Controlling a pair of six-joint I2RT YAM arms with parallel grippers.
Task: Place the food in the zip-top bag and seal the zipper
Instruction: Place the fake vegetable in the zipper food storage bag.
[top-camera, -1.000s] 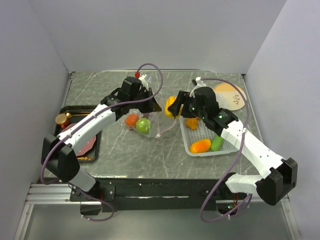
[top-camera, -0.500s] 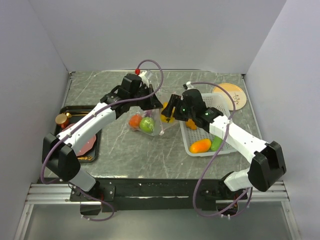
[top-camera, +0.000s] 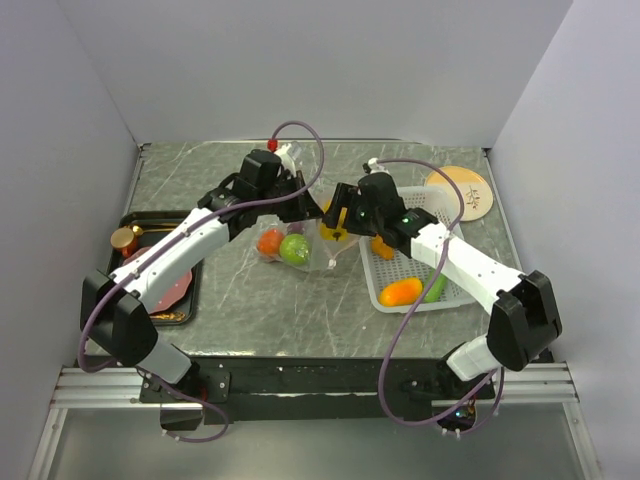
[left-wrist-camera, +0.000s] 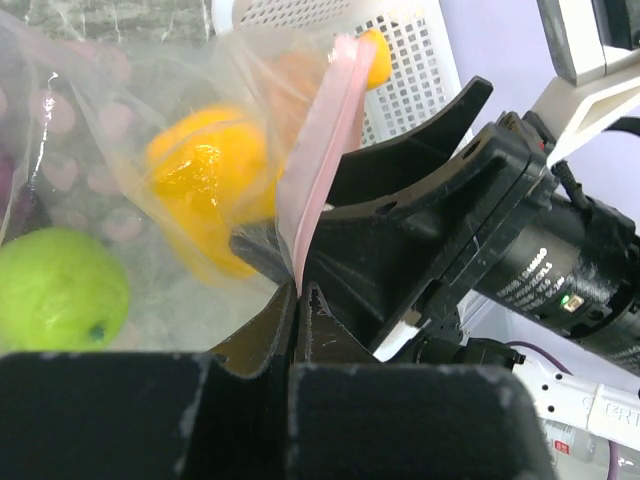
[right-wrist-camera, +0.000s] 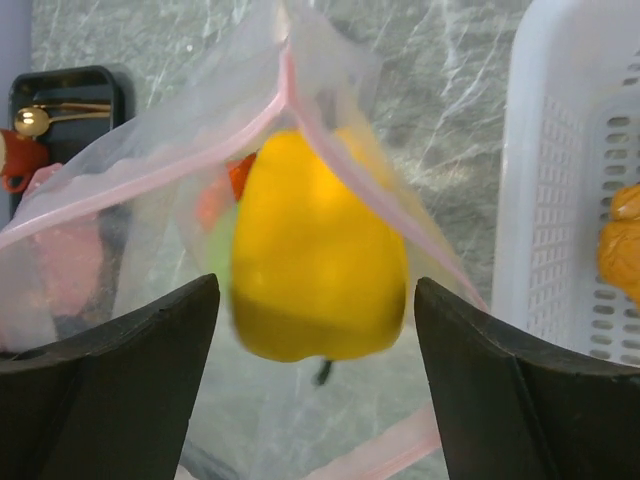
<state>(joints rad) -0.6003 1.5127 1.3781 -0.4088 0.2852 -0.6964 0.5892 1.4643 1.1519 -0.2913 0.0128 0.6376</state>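
My left gripper (top-camera: 300, 205) is shut on the pink zipper (left-wrist-camera: 325, 150) and holds the mouth of the clear zip-top bag (top-camera: 318, 255) up and open. The green lime (top-camera: 293, 250) and red-orange tomato (top-camera: 268, 241) lie inside the bag. My right gripper (top-camera: 335, 222) hangs open over the bag's mouth. The yellow pepper (right-wrist-camera: 315, 270) is blurred between its fingers, with a gap on each side, just inside the pink rim (right-wrist-camera: 150, 170). Through the plastic, the left wrist view shows the pepper (left-wrist-camera: 205, 180) and the lime (left-wrist-camera: 60, 290).
The white slotted basket (top-camera: 392, 300) at the right holds an orange mango (top-camera: 400, 292), a green cucumber (top-camera: 433, 288) and another orange piece (top-camera: 382, 247). A black tray (top-camera: 150, 222) with a brown cup (top-camera: 125, 240) lies left. A wooden plate (top-camera: 465, 192) sits back right.
My right arm came down a little at the bag's mouth with the pepper. Its fingers have spread, and the pepper now sits loose between them. The left gripper kept its hold.
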